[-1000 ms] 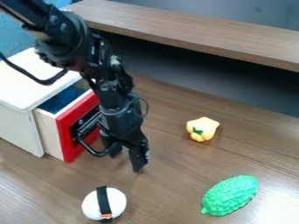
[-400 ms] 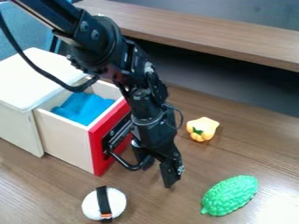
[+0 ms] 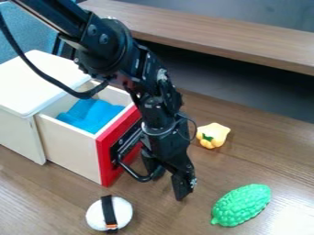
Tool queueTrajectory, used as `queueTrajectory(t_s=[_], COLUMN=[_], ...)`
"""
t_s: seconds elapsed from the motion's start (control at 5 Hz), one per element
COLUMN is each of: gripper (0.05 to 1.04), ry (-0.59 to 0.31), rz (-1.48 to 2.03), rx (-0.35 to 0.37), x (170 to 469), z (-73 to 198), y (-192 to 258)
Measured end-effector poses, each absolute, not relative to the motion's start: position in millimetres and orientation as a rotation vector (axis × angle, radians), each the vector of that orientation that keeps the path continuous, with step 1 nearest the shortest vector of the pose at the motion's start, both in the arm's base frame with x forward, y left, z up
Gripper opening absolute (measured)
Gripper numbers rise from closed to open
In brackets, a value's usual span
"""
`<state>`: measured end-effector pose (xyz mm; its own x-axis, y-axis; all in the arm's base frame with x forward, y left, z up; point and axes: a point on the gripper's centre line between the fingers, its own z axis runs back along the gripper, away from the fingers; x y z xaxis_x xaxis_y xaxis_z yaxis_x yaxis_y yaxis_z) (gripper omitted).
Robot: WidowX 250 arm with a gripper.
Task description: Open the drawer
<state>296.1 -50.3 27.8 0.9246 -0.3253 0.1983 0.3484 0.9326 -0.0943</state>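
Observation:
The gripper (image 3: pixel 169 180) hangs low in front of the drawer's red face, its two fingers apart and pointing down at the table. One finger is beside the black handle (image 3: pixel 133 173), the other farther right; whether they touch the handle, I cannot tell. The drawer (image 3: pixel 70 141) stands well out of the white cabinet (image 3: pixel 18 131), and a blue cloth (image 3: pixel 92 114) lies inside it. Part of the red front and handle is hidden behind the arm.
On the wooden table (image 3: pixel 165 218) are a white ball-like object (image 3: pixel 124 213) with a black band at the front, a green bumpy toy (image 3: pixel 241 205) at the lower right and a yellow toy pepper (image 3: pixel 213 134). A raised wooden shelf (image 3: pixel 227 41) runs along the back.
The drawer has slid out of the cabinet toward the lower right, exposing the blue cloth. My gripper has moved the same way, staying beside the handle. Most of this happened before the middle frame.

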Motion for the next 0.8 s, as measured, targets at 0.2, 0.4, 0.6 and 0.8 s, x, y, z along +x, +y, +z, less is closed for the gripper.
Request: queueTrajectory(t_s=[0.2, 0.4, 0.6, 0.8], gripper=[0.999, 0.999, 0.999, 0.999], ry=[-0.154, -0.048, -0.052, -0.098], rz=[-0.309, -0.191, -0.142, -0.170], rx=[-0.105, -0.026, 0.001, -0.045], x=[288.9, 280.7, 278.1, 277.6], z=[33.0, 50.0, 78.4, 103.4], y=[-45.2, -28.8, -22.5, -29.4])
